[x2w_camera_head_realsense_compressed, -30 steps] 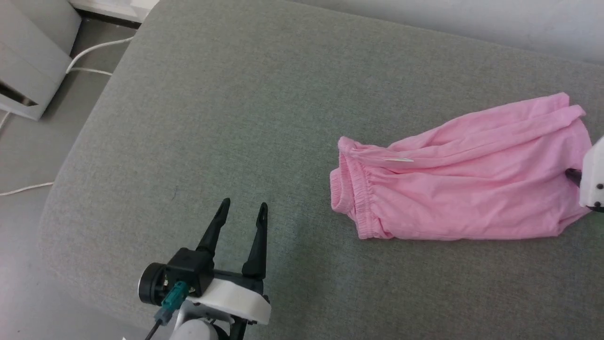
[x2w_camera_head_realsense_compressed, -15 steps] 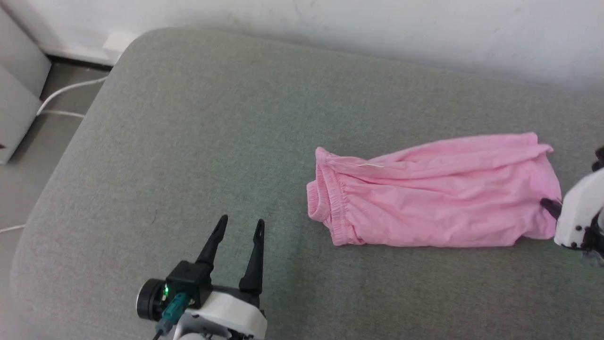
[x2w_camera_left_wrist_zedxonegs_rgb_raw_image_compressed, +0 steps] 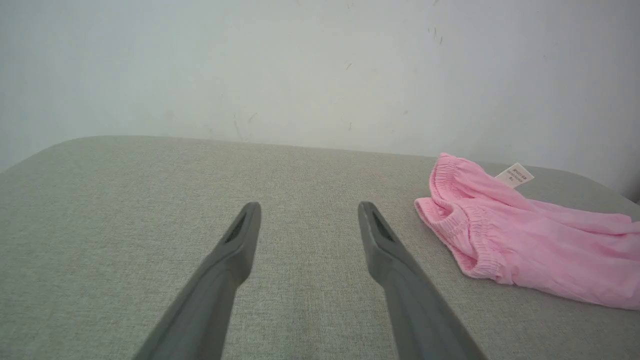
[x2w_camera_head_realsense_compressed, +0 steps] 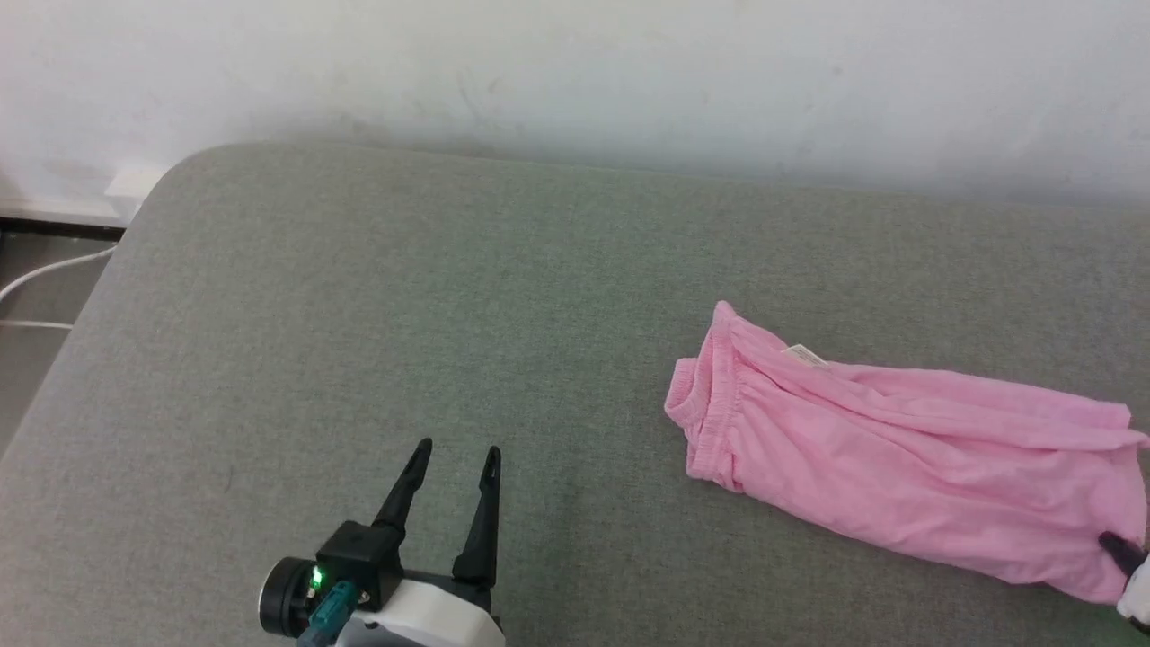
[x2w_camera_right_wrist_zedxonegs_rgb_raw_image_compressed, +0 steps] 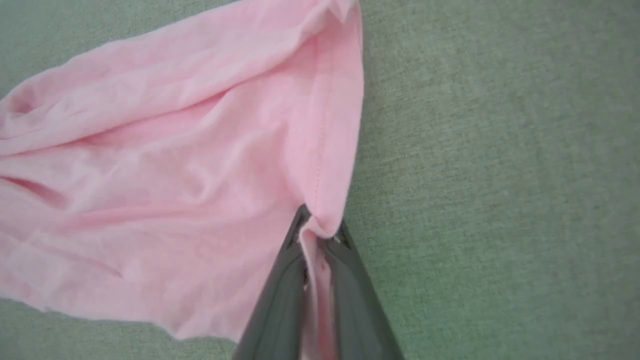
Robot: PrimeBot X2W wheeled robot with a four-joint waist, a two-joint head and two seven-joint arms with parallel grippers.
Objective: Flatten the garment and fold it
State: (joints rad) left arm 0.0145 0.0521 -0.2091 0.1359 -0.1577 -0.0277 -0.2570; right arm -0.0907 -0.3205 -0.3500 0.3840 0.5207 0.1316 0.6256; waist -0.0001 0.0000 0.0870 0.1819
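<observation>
Left gripper [x2w_camera_head_realsense_compressed: 457, 449]: jaws spread wide, holding nothing. It hovers over a bare part of the grey-green fabric-covered bench [x2w_camera_head_realsense_compressed: 359, 314], well apart from the work.

The light pink thin cloth garment [x2w_camera_head_realsense_compressed: 898, 458] lies on the right part of the bench, bunched into a long narrow shape with creases running along its length. Its gathered elastic waistband [x2w_camera_head_realsense_compressed: 710, 413] points toward the middle of the bench. The small white care label [x2w_camera_head_realsense_compressed: 804, 356] sticks up just behind the waistband.

Right gripper [x2w_camera_right_wrist_zedxonegs_rgb_raw_image_compressed: 322, 225]: jaws pinched almost together on the stitched hem at the garment's near-right corner, with a fold of cloth caught between them.

Judgement: the step in hand is the folding.
- You hold the right pinch firm and low.
- You carry the held end gently inward, toward the waistband, because this thin cloth looks likely to slip out or stretch under a jerk.
- You keep the open left gripper waiting clear of the garment.
</observation>
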